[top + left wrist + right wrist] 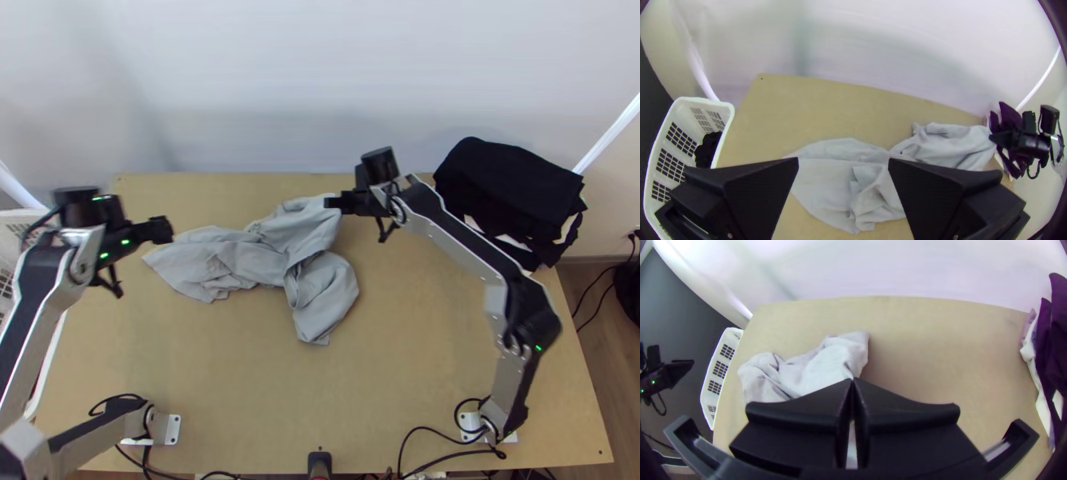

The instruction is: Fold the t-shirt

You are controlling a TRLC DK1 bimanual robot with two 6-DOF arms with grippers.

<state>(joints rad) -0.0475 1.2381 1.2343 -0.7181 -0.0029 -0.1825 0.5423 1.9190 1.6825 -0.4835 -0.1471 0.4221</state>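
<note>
The grey t-shirt [264,256] lies bunched and twisted on the table, its left part flatter and one part trailing toward the near edge. At its far right part, my right gripper [330,203] is shut on a bit of cloth. In the right wrist view, creases of the t-shirt [827,366] run to the closed tips of the right gripper [852,381]. My left gripper [166,230] is by the shirt's left end. Seen from its own wrist, the left gripper [843,161] stands open, with the t-shirt [831,178] beyond its parted fingers and nothing held.
A pile of black cloth [508,188] sits at the table's far right corner, with some white under it. A white basket [729,116] holding dark cloth stands beside the table's left edge. Bare wooden table [424,352] lies nearer than and right of the shirt.
</note>
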